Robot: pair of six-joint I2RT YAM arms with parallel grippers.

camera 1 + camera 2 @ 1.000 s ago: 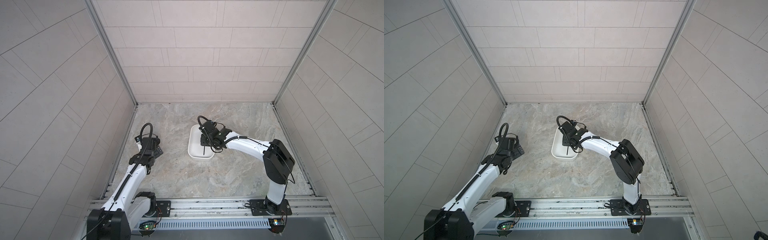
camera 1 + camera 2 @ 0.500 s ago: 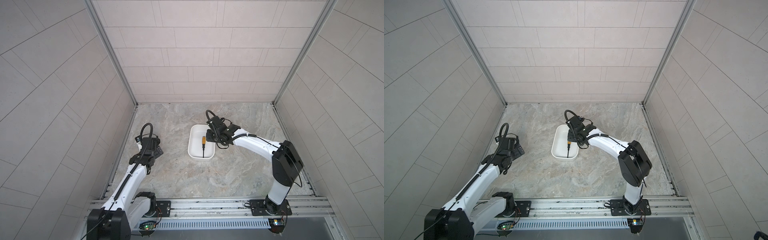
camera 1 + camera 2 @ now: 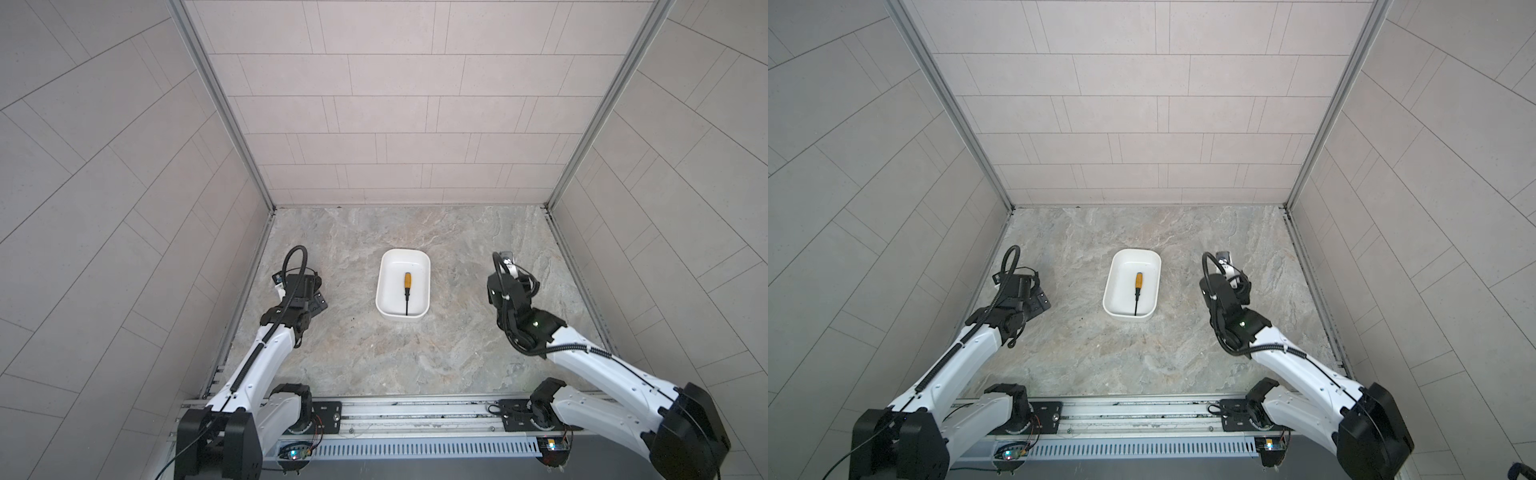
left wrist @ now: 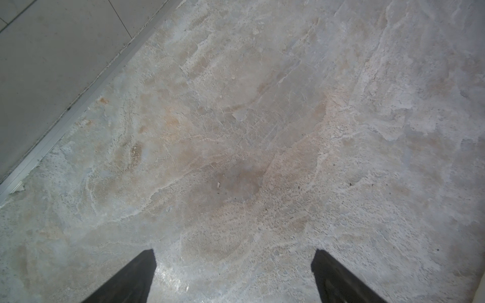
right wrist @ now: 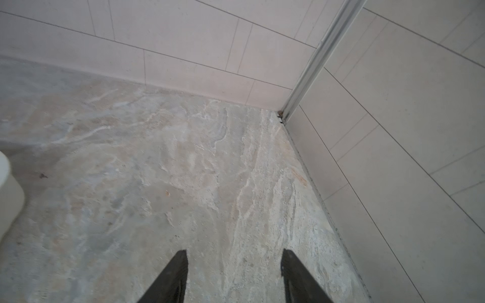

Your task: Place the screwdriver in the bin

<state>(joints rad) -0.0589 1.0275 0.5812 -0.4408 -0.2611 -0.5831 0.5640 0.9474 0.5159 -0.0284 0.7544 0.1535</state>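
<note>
I am holding my right gripper point(image 5: 235, 252) with its two black fingers point(image 5: 170, 280) spread apart and gripping nothing, over the marbled tabletop point(image 5: 157, 170), well to the right of the bin point(image 3: 392, 270) point(image 3: 1121, 274) in both top views. My left gripper point(image 4: 233, 251) is likewise standing released and empty, fingers wide, well to the left of the bin. The screwdriver point(image 3: 407, 286) is lying flat inside the bin, along its length, orange handle pointing toward the bin's far end and thin black shaft reaching toward its near wall.
</note>
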